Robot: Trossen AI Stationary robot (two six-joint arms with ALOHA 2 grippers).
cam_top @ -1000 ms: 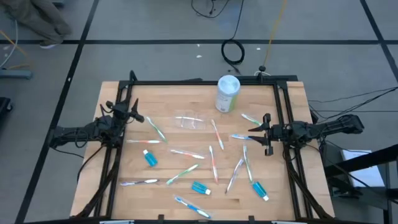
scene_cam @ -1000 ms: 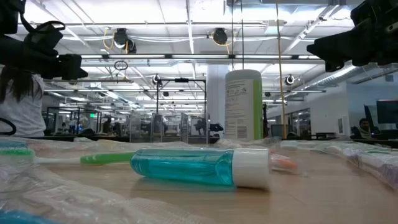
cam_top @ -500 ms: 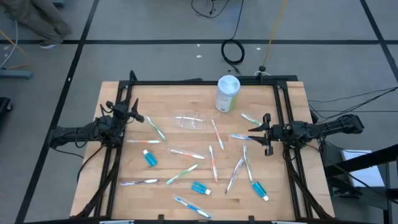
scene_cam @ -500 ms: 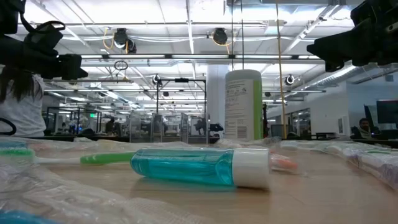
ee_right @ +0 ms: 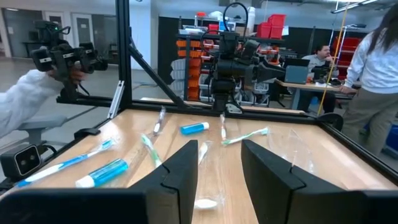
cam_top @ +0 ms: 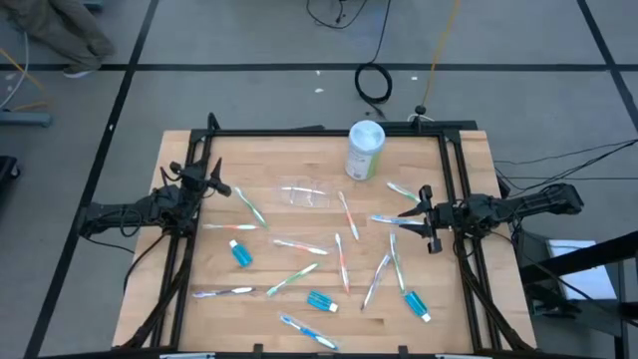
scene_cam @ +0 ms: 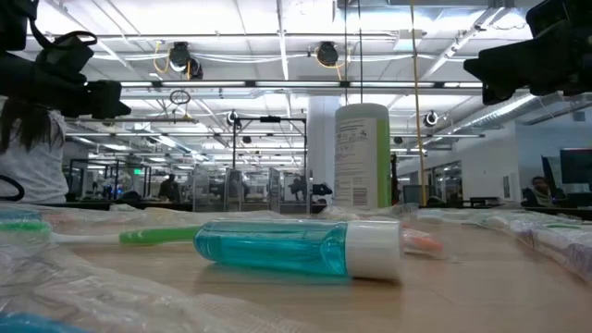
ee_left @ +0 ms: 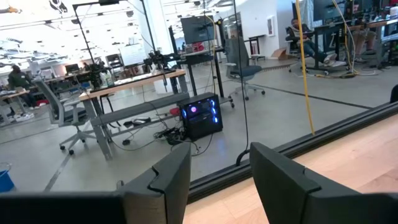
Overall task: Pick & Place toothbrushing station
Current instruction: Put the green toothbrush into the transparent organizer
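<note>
A white-and-green canister (cam_top: 365, 151) stands upright near the wooden table's (cam_top: 269, 304) far edge.

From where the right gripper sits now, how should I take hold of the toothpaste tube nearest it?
Grip the blue toothpaste tube across the middle of its blue body, coming straight down from above. It lies flat on the table, slanted with its white cap toward the near edge, so turn the open fingers square to that slant. The right gripper waits apart from it; toothbrushes lie close beside it.

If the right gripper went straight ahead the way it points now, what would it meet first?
The right gripper is open, held above the table and pointing across it toward the left arm. Its way looks free; toothbrushes lie below its line. Depth is hard to judge.
</note>
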